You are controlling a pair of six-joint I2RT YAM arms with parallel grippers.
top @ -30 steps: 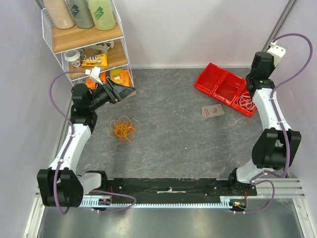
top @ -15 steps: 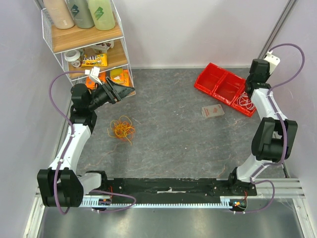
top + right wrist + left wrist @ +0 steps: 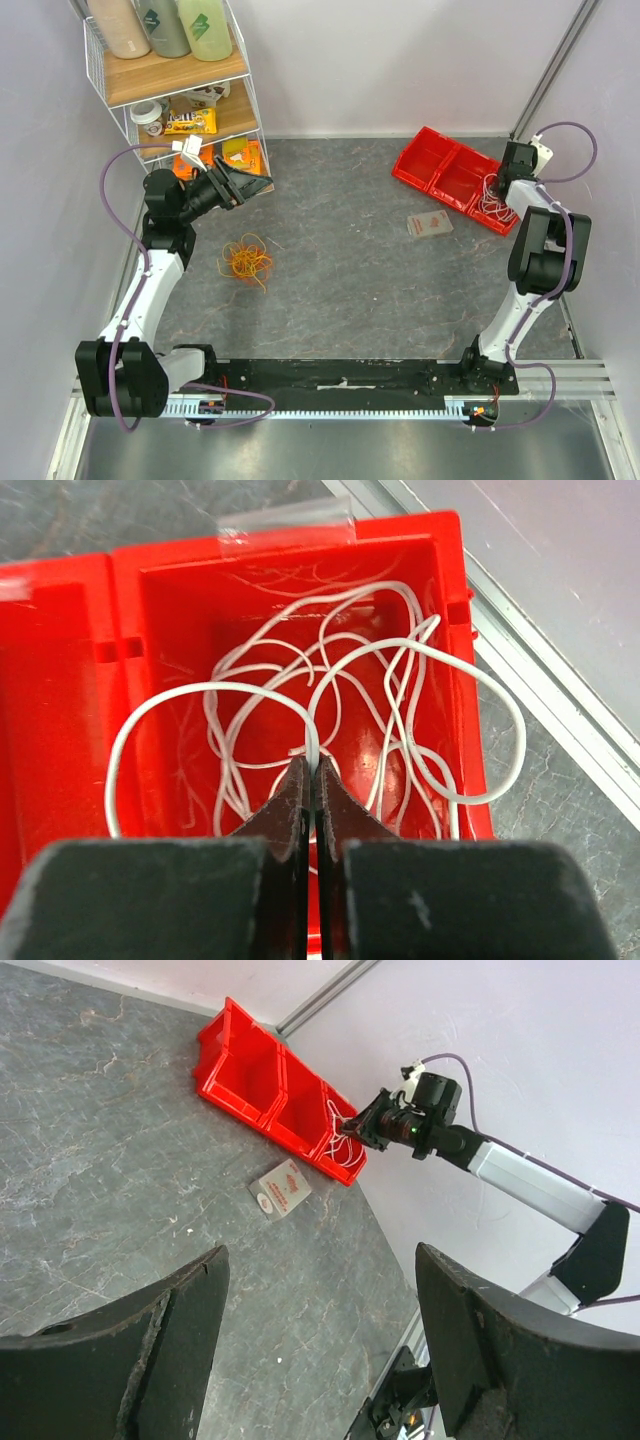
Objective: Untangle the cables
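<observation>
My right hand (image 3: 313, 765) is shut tight, down inside the end box of the red bin (image 3: 290, 555). A loop of the white cables (image 3: 330, 695) goes in right between my fingertips, so I think I am pinching it. The rest of the white cables curl all around in front of my hand. One big loop hangs out over the bin's wall. I think I hold them here so this bunch gets its own box, away from the other colours.

My left hand (image 3: 255, 188) is open very wide and holds nothing. It hangs in the air beside the shelf (image 3: 170, 85). The orange and yellow bunch (image 3: 246, 260) lies on the table (image 3: 340, 290) below that hand, a bit back toward my arm. It is all knotted up. I think my left hand is open so it is ready to go down and pick at that bunch next.
</observation>
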